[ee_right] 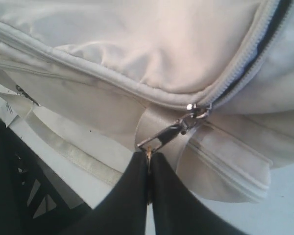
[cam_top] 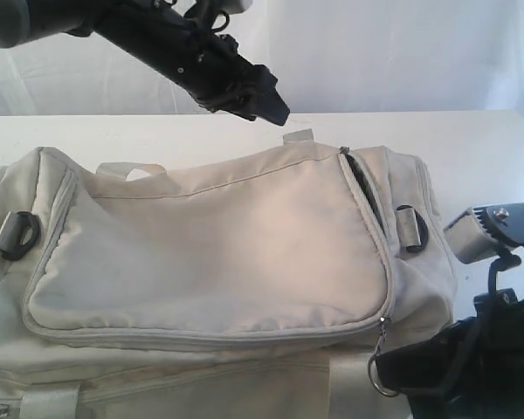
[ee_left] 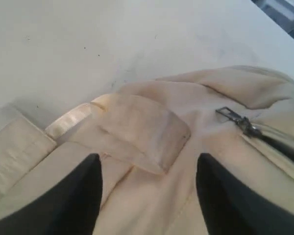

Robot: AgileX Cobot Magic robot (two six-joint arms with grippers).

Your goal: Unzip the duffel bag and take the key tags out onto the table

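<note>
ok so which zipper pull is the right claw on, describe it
Find the beige duffel bag lying on the white table. Trace the grey zipper round its big top flap to the corner beside the right claw, shut on a metal pull. The other pull lies free at the top of the zip's open gap.

Left arm slants down from the exterior view's upper left, left gripper (cam_top: 269,105) up high, fingers (ee_left: 81,196) spread wide, nothing between them. Right arm sits low; right gripper (ee_right: 149,176) pinched tight on a zipper pull (ee_right: 162,137).
</note>
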